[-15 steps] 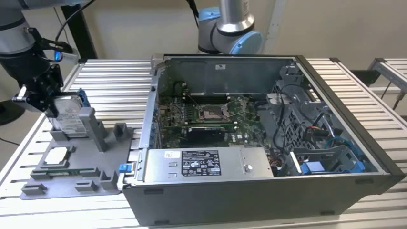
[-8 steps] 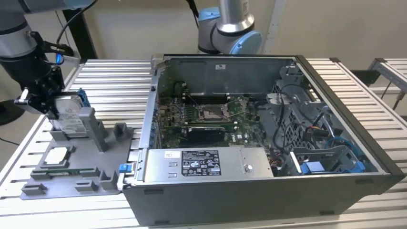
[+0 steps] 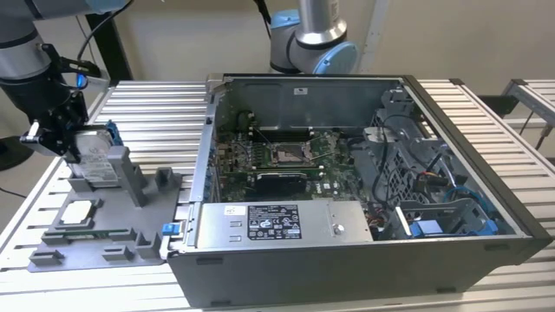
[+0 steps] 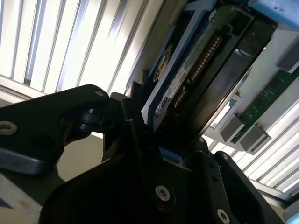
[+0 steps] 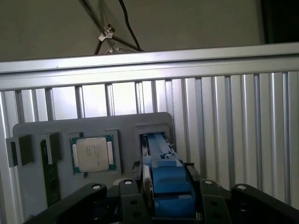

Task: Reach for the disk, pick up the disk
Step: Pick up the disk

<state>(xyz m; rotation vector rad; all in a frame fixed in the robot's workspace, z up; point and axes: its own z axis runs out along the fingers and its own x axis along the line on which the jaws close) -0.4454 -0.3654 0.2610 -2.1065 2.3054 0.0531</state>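
The disk (image 3: pixel 97 162) is a silver-grey hard drive in a blue bracket. It stands on edge at the slot of the grey holder (image 3: pixel 130 175), at the exterior view's left. My gripper (image 3: pixel 74 146) comes down on it from above, its black fingers closed against both sides. In the first wrist view the blue bracket of the disk (image 5: pixel 164 179) sits tight between the fingers (image 5: pixel 135 186) of my gripper (image 5: pixel 166 189). In the second wrist view the disk (image 4: pixel 205 60) runs out of my gripper (image 4: pixel 156 140) with its connector edge showing. Whether its lower edge still rests in the slot is hidden.
The grey fixture plate (image 3: pixel 52 257) also carries a square silver chip (image 3: pixel 78 211) (image 5: pixel 93 154) and a green memory stick (image 5: pixel 50 186). An open computer case (image 3: pixel 303 97) stands just right of it, with a labelled grey box (image 3: pixel 277 224) inside. Another arm's base (image 3: pixel 312 39) stands behind. The table (image 3: pixel 156 104) is slatted metal.
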